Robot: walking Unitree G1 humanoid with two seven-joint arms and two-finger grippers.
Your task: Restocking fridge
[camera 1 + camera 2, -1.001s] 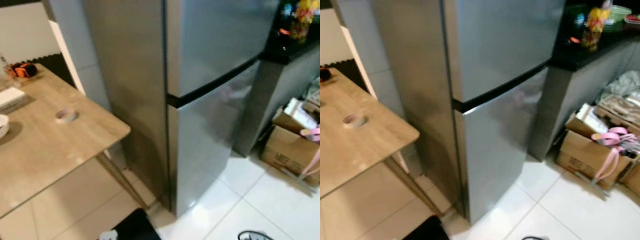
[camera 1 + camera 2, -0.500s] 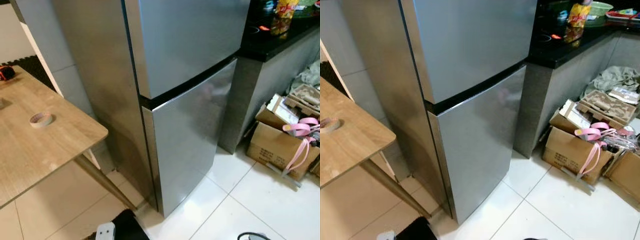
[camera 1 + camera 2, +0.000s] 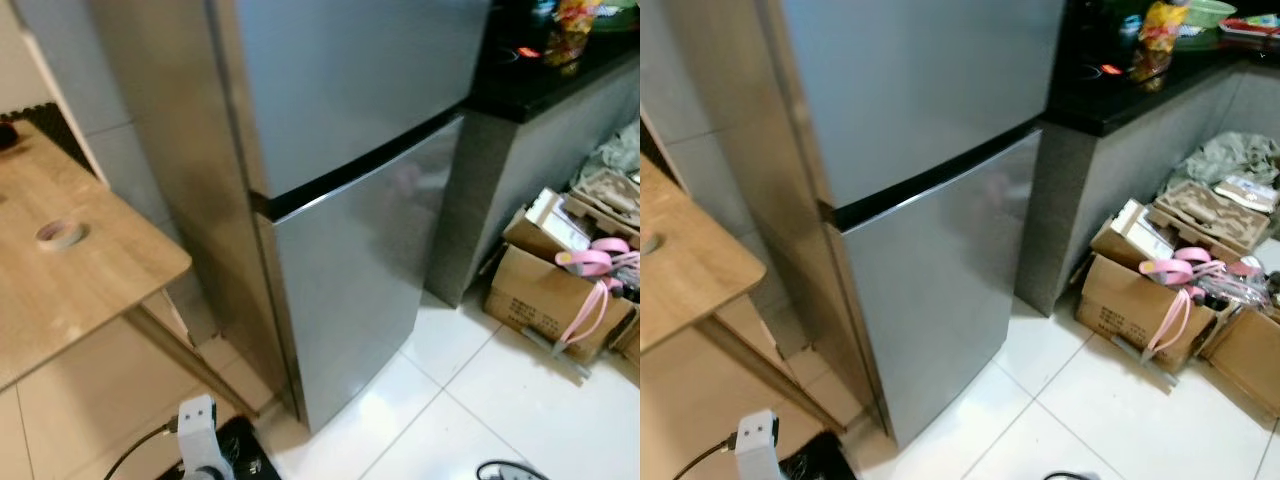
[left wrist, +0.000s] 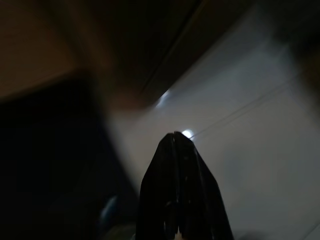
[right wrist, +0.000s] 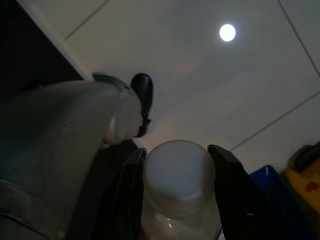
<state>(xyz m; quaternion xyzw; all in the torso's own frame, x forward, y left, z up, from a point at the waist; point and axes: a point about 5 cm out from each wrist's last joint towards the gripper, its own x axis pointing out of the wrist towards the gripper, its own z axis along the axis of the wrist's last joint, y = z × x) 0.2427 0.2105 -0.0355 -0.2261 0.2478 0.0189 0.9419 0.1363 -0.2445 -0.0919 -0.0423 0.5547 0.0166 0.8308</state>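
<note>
A tall silver two-door fridge (image 3: pixel 350 200) stands before me with both doors closed, a dark gap between the upper and lower door. In the right wrist view my right gripper (image 5: pixel 176 165) is shut on a clear bottle with a white cap (image 5: pixel 179 172), held over the white tiled floor. In the dark left wrist view my left gripper (image 4: pixel 176 145) hangs low with its two black fingers pressed together and nothing between them. The left arm's wrist (image 3: pixel 198 430) shows at the bottom of the left eye view.
A wooden table (image 3: pixel 70 290) with a tape roll (image 3: pixel 58 234) stands at the left. A black counter (image 3: pixel 560 80) adjoins the fridge on the right. Cardboard boxes (image 3: pixel 545 295) with pink straps sit on the white floor (image 3: pixel 480 400) at the right.
The camera has swung right and closer, so the fridge and table sit further left in the picture. The left arm's wrist has risen into the bottom of the eye views.
</note>
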